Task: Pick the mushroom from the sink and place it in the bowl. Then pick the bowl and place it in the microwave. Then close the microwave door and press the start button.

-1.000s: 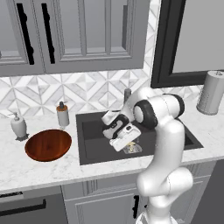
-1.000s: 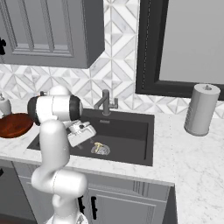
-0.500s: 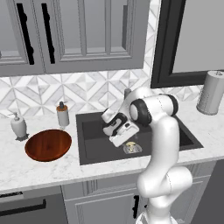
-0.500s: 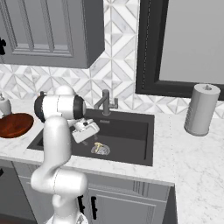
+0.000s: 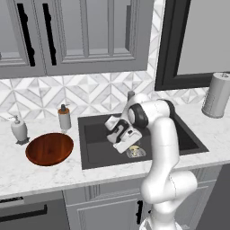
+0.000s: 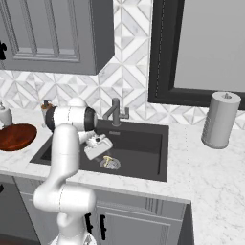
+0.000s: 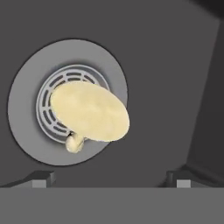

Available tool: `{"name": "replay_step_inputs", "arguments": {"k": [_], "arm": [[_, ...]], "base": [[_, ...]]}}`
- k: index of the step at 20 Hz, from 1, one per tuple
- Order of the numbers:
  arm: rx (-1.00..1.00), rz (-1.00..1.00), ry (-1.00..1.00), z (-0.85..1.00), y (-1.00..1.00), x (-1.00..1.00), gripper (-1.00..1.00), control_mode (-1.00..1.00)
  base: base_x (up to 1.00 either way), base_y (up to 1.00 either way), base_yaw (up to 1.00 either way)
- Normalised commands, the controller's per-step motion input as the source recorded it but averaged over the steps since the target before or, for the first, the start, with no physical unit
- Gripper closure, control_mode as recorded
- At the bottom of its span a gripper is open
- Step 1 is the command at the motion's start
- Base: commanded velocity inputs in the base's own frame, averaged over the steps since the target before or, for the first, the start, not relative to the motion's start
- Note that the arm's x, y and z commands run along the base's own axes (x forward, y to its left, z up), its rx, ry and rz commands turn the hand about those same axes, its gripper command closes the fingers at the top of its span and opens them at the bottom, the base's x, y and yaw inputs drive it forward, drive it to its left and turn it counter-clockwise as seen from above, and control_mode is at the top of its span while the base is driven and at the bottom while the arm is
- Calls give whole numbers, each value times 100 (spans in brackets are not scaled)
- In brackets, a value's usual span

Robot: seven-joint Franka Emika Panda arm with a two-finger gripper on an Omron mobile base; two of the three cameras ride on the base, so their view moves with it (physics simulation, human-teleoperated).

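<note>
The cream mushroom (image 7: 89, 111) lies cap-up on the round metal drain (image 7: 26, 109) of the dark sink (image 5: 96, 143). It shows small in both base views (image 5: 134, 150) (image 6: 108, 159). My gripper (image 7: 111, 180) hangs open just above it, pointing down into the basin, its two fingertips (image 7: 43, 178) wide apart with the mushroom ahead of and between them. The hand (image 5: 127, 143) (image 6: 98, 148) is inside the sink and holds nothing. The reddish-brown wooden bowl (image 5: 49, 148) (image 6: 16, 136) sits on the counter left of the sink. The microwave and its door are out of view.
Two soap dispensers (image 5: 19, 129) (image 5: 64, 117) stand behind the bowl. A grey faucet (image 6: 115, 111) rises at the sink's back rim. A paper towel roll (image 5: 216, 94) (image 6: 219, 119) stands on the right counter below a dark-framed grey panel (image 6: 210, 43). Wall cabinets hang above.
The arm's upper part has swung a little to the left and the hand has shifted slightly over the drain. The jaws have stayed open and the mushroom has not moved.
</note>
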Motion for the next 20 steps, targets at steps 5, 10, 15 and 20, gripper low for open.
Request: {"name": "replay_step_inputs", "arguments": {"k": [5, 10, 15, 20], "arm": [[-2, 0, -4, -20, -12, 29, -100, -100], [-2, 0, -1, -35, -12, 35, -100, -100], [0, 1, 0, -34, -10, 32, -100, -100], [0, 4, -2, -36, -9, 13, -100, -100]], "base": [[0, 0, 0], [0, 0, 0], [0, 0, 0], [0, 0, 0]]}}
